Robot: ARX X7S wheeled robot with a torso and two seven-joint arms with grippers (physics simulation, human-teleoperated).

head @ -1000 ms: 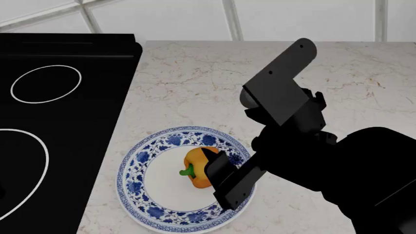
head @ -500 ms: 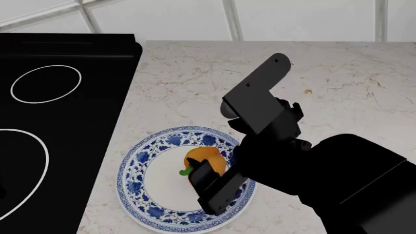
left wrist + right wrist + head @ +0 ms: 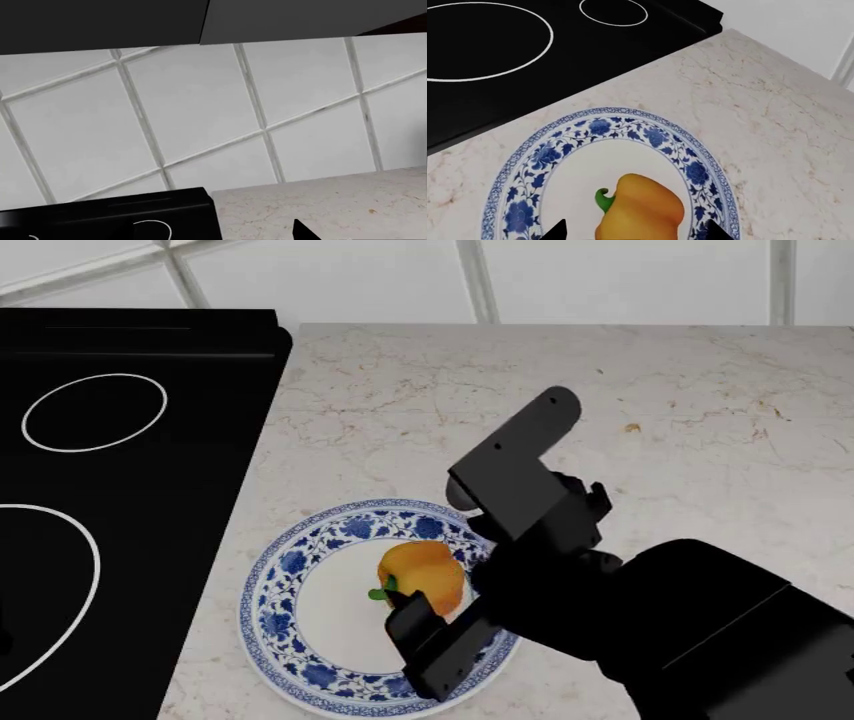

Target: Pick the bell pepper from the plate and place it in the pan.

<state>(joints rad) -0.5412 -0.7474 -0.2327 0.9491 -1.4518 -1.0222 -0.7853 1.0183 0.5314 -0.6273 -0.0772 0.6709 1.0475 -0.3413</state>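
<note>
1. Bell pepper is lying on its side in the white middle of the plate, green stem pointing toward the stove top.
2. Right gripper is hovering just over the pepper, jaws spread wide, one dark tip showing on each side of it, neither visibly touching it.
3. Left gripper is staying mostly out of sight; its opening cannot be judged.
4. Marble counter is carrying the plate beside the stove top.

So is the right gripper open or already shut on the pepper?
Open: the right gripper's fingertips flank the bell pepper with gaps, on the plate.
</note>
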